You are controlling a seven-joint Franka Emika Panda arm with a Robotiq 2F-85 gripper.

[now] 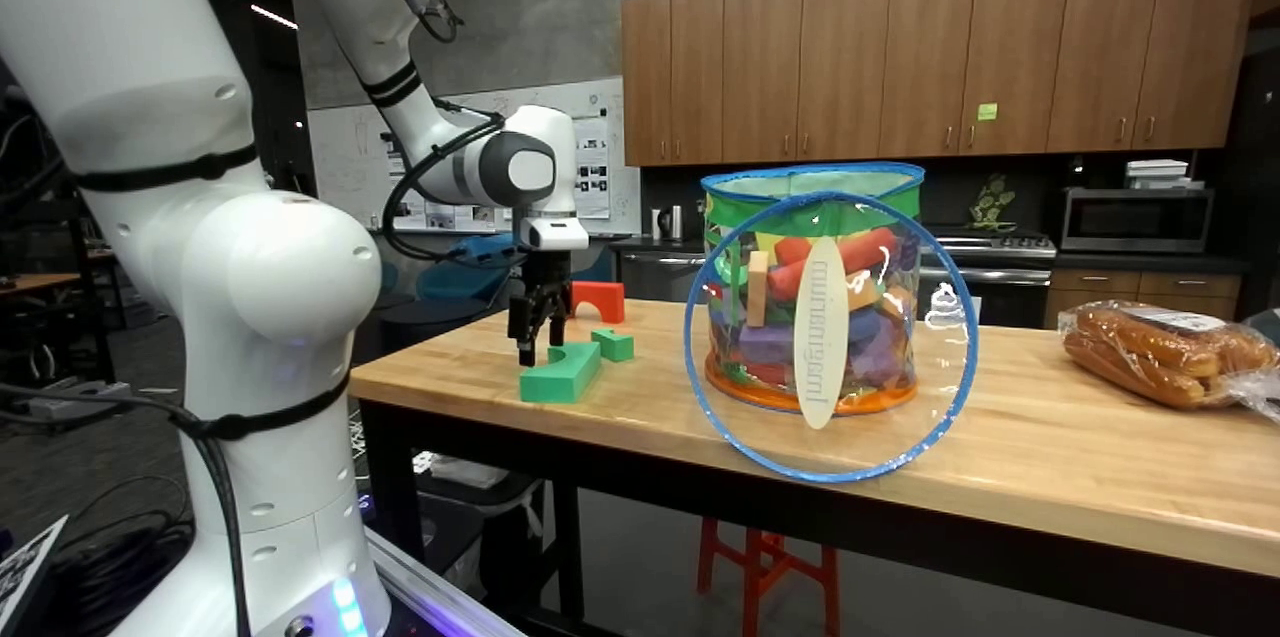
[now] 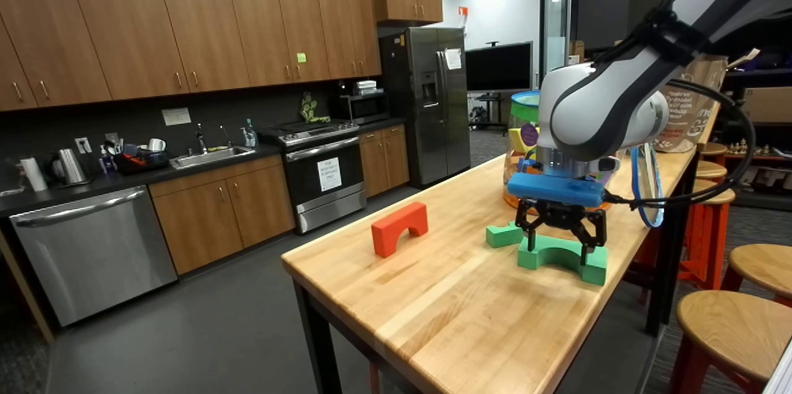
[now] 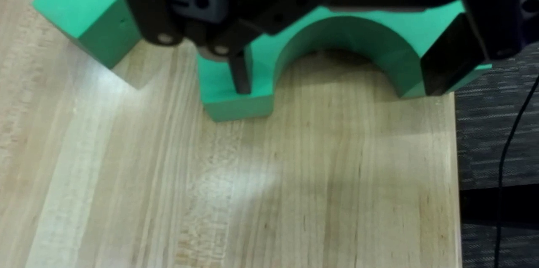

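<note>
My gripper (image 2: 558, 252) points down over a green arch block (image 2: 560, 243) lying flat near the table's long edge. In the wrist view its fingers stand wide apart, one (image 3: 242, 76) over the end of each leg of the arch (image 3: 345, 32), and nothing is gripped. Whether the fingertips touch the block I cannot tell. Close by lies a smaller green block (image 3: 90, 19) with a notched shape, also visible in both exterior views. A red arch (image 2: 399, 227) stands upright farther off, near the opposite edge of the table. Gripper parts hide some of the green arch's upper face.
A clear bin (image 1: 725, 217) full of coloured blocks stands on the wooden table (image 2: 458, 295). Its round blue-rimmed lid (image 1: 820, 332) hangs in front of it. A bag of buns (image 1: 1160, 347) lies farther along. Stools (image 2: 736, 332) stand beside the table.
</note>
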